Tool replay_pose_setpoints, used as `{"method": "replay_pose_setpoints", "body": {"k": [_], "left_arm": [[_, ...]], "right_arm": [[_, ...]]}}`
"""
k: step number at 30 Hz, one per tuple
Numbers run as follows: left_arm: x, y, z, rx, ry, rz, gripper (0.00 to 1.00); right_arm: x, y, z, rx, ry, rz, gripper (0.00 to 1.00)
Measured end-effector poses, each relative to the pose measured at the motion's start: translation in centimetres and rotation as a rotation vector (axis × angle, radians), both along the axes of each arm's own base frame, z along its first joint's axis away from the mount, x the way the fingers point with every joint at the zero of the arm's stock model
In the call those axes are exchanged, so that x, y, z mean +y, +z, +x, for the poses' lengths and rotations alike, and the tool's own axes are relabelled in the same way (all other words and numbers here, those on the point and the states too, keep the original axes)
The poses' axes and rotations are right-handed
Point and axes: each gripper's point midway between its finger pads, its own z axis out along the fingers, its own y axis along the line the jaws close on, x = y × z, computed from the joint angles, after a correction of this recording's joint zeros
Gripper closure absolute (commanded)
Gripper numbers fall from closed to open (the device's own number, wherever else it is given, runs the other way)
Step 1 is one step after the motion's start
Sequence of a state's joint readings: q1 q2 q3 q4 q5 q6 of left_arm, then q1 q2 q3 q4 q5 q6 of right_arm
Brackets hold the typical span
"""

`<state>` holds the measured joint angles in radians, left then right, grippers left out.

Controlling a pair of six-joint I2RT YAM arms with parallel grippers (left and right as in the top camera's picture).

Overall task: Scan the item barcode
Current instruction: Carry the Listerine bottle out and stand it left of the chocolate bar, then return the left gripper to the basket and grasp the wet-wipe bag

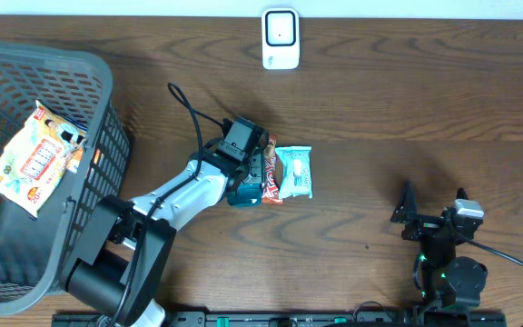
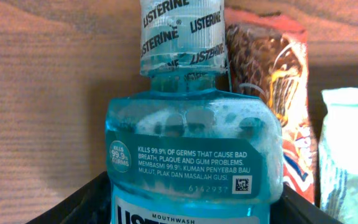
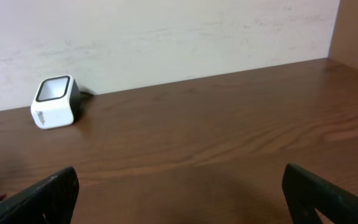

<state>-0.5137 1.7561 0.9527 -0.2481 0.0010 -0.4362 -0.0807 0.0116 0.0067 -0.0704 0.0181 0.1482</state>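
Observation:
A blue Listerine mouthwash bottle [image 2: 191, 155] fills the left wrist view, cap pointing away and its label with a small square code facing the camera. My left gripper [image 2: 194, 202] is shut on the bottle's body, a black finger pressed against each side. Overhead, that gripper [image 1: 246, 173] covers most of the teal bottle [image 1: 243, 194] at the table's middle. The white scanner [image 1: 281, 38] stands at the far edge and also shows as a scanner [image 3: 55, 101] in the right wrist view. My right gripper [image 1: 432, 213] is open and holds nothing, raised well above the wood at the front right.
A brown and orange snack packet [image 1: 270, 177] and a white and teal packet [image 1: 295, 173] lie just right of the bottle. A dark mesh basket [image 1: 98, 109] at the left holds a snack bag [image 1: 34, 159]. A black cable [image 1: 189, 113] runs to the left wrist.

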Motion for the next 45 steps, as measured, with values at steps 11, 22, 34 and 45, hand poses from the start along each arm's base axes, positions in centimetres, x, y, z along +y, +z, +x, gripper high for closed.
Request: {"method": "replay_pose_setpoints", "body": {"k": [11, 22, 34, 45], "left_arm": [[2.1, 15.3, 2.4, -0.1, -0.035, 0.103, 0.02], [14.5, 36.4, 0.6, -0.585, 0.312, 0.202, 0.02], [34.2, 31.6, -6.1, -0.371, 1.092, 0.219, 0.02], [41.9, 19.3, -9.3, -0.189, 1.41, 0.045, 0.02]], "right_arm": [[0.0, 0.0, 0.0, 0.0, 0.0, 0.0, 0.01], [0.0, 0.0, 0.0, 0.0, 0.0, 0.0, 0.01], [0.0, 0.0, 0.0, 0.0, 0.0, 0.0, 0.01], [0.0, 0.0, 0.0, 0.0, 0.0, 0.0, 0.01]]}}
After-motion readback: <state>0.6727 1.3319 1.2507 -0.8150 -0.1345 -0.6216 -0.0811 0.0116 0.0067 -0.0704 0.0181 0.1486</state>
